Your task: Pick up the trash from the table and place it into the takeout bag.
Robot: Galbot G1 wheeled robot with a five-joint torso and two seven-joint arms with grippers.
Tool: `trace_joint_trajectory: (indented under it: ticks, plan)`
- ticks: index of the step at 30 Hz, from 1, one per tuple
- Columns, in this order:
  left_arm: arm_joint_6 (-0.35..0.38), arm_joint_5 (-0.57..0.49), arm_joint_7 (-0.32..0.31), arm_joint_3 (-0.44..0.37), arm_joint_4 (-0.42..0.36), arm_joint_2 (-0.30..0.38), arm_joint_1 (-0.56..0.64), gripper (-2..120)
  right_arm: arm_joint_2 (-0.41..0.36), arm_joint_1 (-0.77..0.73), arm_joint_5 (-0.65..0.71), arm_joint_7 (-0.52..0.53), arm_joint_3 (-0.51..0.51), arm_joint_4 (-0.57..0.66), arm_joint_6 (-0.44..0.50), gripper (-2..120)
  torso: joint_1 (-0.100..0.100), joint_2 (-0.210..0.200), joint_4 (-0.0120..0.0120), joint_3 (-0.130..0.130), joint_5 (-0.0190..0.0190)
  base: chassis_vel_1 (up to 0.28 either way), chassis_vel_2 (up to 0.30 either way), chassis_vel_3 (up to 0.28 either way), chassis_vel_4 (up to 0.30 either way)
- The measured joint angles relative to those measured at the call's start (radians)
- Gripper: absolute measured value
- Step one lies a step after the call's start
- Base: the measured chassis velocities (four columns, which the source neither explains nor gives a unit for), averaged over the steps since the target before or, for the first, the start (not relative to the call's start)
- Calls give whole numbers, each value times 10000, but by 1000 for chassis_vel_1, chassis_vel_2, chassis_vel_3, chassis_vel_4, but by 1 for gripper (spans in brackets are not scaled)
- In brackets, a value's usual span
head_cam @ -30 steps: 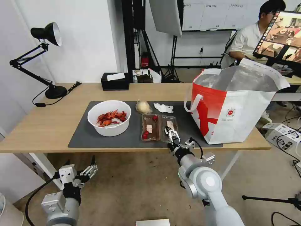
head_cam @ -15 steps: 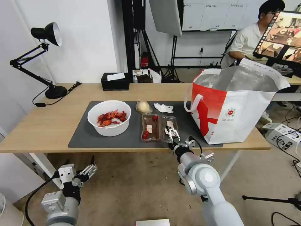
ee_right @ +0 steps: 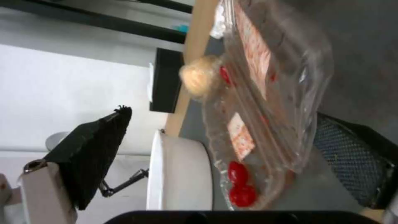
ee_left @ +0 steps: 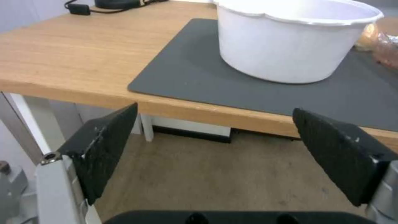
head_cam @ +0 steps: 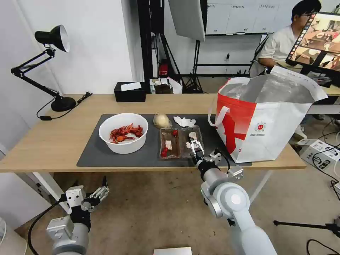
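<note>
On the dark mat (head_cam: 92, 156) of the table (head_cam: 49, 141) stand a white bowl (head_cam: 123, 133) of red crayfish shells, a clear clamshell tray (head_cam: 176, 142) with cherry tomatoes, a beige wrapped lump (head_cam: 162, 121) and a crumpled white tissue (head_cam: 184, 122). The white-and-red takeout bag (head_cam: 265, 124) stands open at the table's right end. My right gripper (head_cam: 195, 146) is open at the tray's right half. In the right wrist view the tray (ee_right: 265, 118) lies between the spread fingers (ee_right: 95, 155). My left gripper (head_cam: 100, 192) hangs open in front of the table's front edge, facing the bowl (ee_left: 290, 40).
A black tissue box (head_cam: 130, 92) sits at the table's back edge and a black desk lamp (head_cam: 53, 71) at the back left. The bag stands close to the right of the tray. Cables and stands lie on the floor to the right.
My right gripper has risen slightly at the tray's right half, which has shifted slightly away. The left arm has stayed still.
</note>
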Motion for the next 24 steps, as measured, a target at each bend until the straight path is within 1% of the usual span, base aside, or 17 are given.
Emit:
trace_joint_trajectory:
  ticks: [2, 8, 13, 19, 22, 24]
  plan:
    - [-16, -14, -3, -20, -39, 2, 8, 100, -70, 139, -199, -211, -32, -2, -23, 100, 1, 0, 0, 0, 0, 0, 0, 0, 0]
    - [-20, -71, -4, -78, -136, 26, 49, 100, -182, 408, -237, -563, -123, 1, -152, 100, 1, 0, 0, 0, 0, 0, 0, 0, 0]
    - [-21, -83, -12, -121, -189, 18, 105, 100, -198, 828, -228, -798, -469, -120, -375, 100, 1, -1, 0, 1, 0, 0, 0, 0, 0]
    - [-22, -82, -28, -192, -236, 11, 164, 100, 66, 1426, -226, -678, -917, -672, -719, 100, 0, 0, 0, 0, -2, 0, 0, 0, 0]
    - [-23, -83, -32, -284, -260, 12, 215, 100, 412, 1938, -224, -283, -1237, -1365, -1075, 100, 1, 0, 0, 1, -1, 0, 0, 0, 0]
    - [-25, -83, -32, -306, -260, 7, 241, 100, 510, 2082, -223, -161, -1321, -1575, -1175, 100, 0, 0, 1, 1, -1, 0, 0, 0, 0]
